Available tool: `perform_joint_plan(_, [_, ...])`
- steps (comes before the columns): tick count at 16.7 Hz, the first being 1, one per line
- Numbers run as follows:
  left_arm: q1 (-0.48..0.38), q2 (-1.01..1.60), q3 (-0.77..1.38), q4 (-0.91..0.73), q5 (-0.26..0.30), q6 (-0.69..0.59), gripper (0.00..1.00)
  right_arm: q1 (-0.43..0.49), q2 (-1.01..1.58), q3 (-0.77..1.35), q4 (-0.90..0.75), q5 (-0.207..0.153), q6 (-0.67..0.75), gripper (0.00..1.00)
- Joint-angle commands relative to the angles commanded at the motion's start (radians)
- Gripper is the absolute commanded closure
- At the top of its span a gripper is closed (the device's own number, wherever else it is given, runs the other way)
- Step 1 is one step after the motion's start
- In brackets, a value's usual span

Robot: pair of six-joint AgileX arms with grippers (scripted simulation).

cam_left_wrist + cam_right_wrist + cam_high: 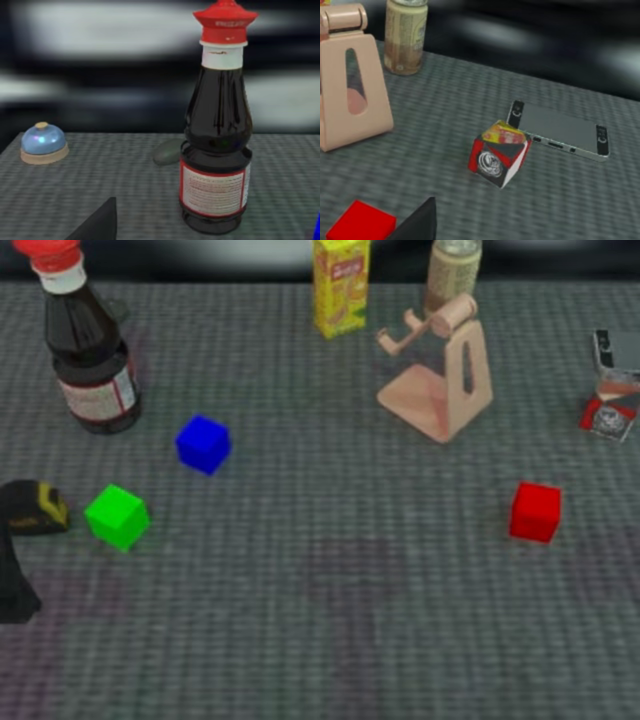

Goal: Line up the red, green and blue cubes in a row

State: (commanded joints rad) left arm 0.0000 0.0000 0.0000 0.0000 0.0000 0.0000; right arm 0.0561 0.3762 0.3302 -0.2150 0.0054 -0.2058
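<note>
At table's left, green cube (pixel 117 516) and blue cube (pixel 203 444) turned askew, red cube (pixel 535 511) squarer far right, gripper states unclear

Grey woven table (pixel 330 620) bearing red cube (pixel 535 511), green cube (pixel 117 516), blue cube (pixel 203 444), sauce bottle (pixel 88 350), yellow carton (pixel 340 285).

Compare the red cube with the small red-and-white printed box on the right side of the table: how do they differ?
The red cube is plain, one flat colour; the printed box carries red, white, black and yellow graphics. The red cube sits flat out on the open mat; the printed box lies near the table's right edge, beside a flat grey device, and looks tipped up on an edge in the right wrist view. Both are small, boxy and partly red, and neither is held.
</note>
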Motion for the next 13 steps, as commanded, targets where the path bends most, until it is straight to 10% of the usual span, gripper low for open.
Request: perform_joint_plan(13, [0.000, 0.000, 0.000, 0.000, 0.000, 0.000, 0.00, 0.193, 1.319, 0.973, -0.717, -0.003, -0.642, 0.00])
